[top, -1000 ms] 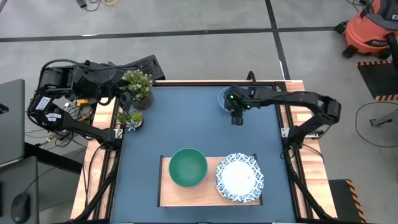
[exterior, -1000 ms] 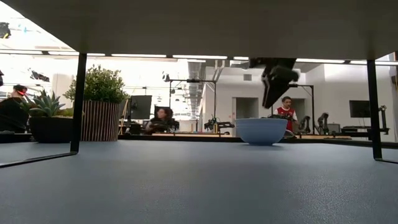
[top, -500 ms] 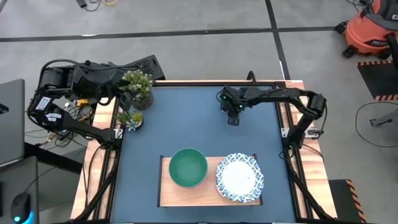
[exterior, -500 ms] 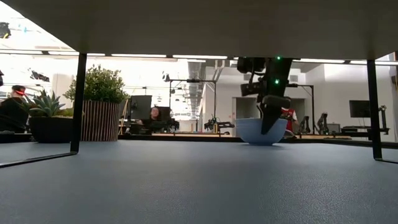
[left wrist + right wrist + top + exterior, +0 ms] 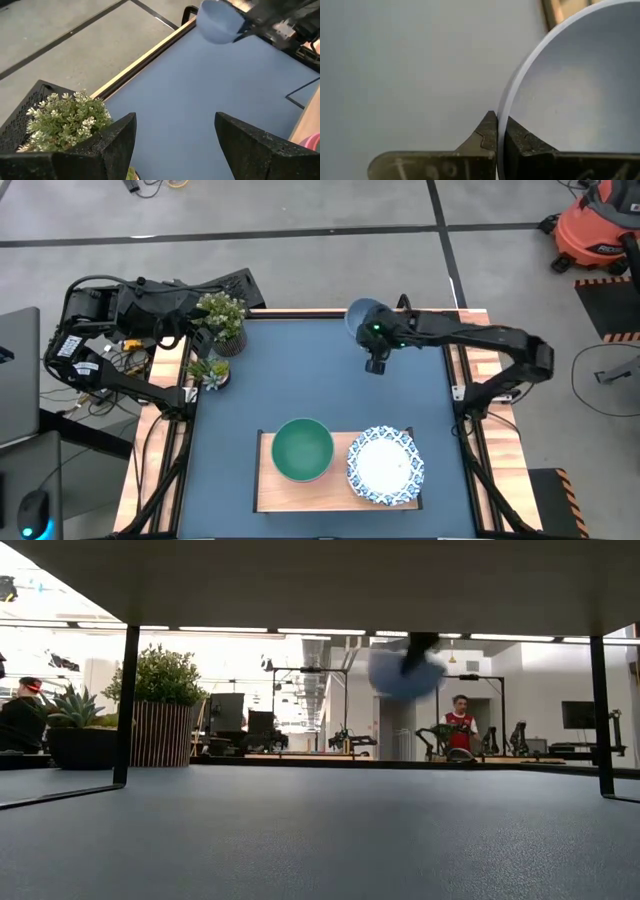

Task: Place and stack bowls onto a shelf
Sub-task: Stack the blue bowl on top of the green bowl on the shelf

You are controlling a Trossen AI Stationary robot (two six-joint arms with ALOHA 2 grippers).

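A plain blue bowl (image 5: 360,316) hangs in the air over the table's far right part, with my right gripper (image 5: 497,131) shut on its rim; the low view shows the bowl (image 5: 398,676) tilted, well above the table. On the light-wood shelf (image 5: 267,483) at the near edge stand a green bowl (image 5: 303,448) and, to its right, a white plate with a blue patterned rim (image 5: 385,466). My left gripper (image 5: 175,146) waits open at the far left, beside the plants. My right gripper pinches the blue bowl's rim (image 5: 503,112) between its two fingers, one finger inside the bowl and one outside. The fingers come from above, pointing down. The bowl hangs below them, tilted and lifted clear of the table.
Two potted plants (image 5: 222,318) (image 5: 209,370) stand at the table's far left corner. Dark frame posts (image 5: 125,705) (image 5: 598,710) rise at the table's sides. Bare blue tabletop (image 5: 300,380) lies between the bowl and the shelf. People sit in the room beyond.
My right gripper has come down onto the blue bowl's rim, shut on it and risen. The bowl, which stood on the table a second ago, is now lifted clear and tipped.
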